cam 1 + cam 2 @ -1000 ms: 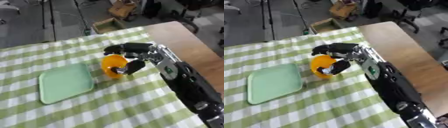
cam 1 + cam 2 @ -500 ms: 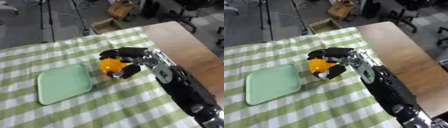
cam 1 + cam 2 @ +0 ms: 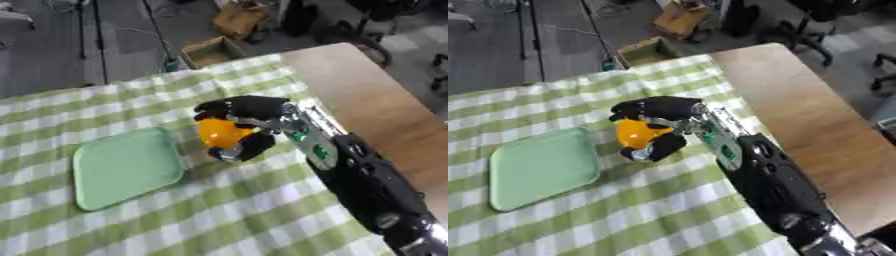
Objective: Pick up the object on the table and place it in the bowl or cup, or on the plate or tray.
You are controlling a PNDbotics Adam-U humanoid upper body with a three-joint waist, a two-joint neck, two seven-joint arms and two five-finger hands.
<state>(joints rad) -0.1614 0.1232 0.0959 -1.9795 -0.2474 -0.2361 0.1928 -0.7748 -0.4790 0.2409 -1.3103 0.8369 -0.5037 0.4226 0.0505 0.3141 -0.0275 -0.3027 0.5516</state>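
My right hand (image 3: 249, 125) is curled round the orange object (image 3: 219, 132), just right of the green tray (image 3: 122, 167). I judge the carry underway; next, move left over the tray and release.

Right hand grips an orange object

The right hand (image 3: 249, 125) curls round the orange object (image 3: 219, 132), just beside the green tray (image 3: 122, 167) on the checked cloth (image 3: 227, 215).

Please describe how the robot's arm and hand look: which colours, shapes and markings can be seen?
Only the right arm shows. It is thick and mostly black, with rounded segments and a silver joint at the lower end. Its forearm section near the wrist is silver-grey with small green marks. The right hand is black, with glossy fingers and a pale, silvery thumb tip.
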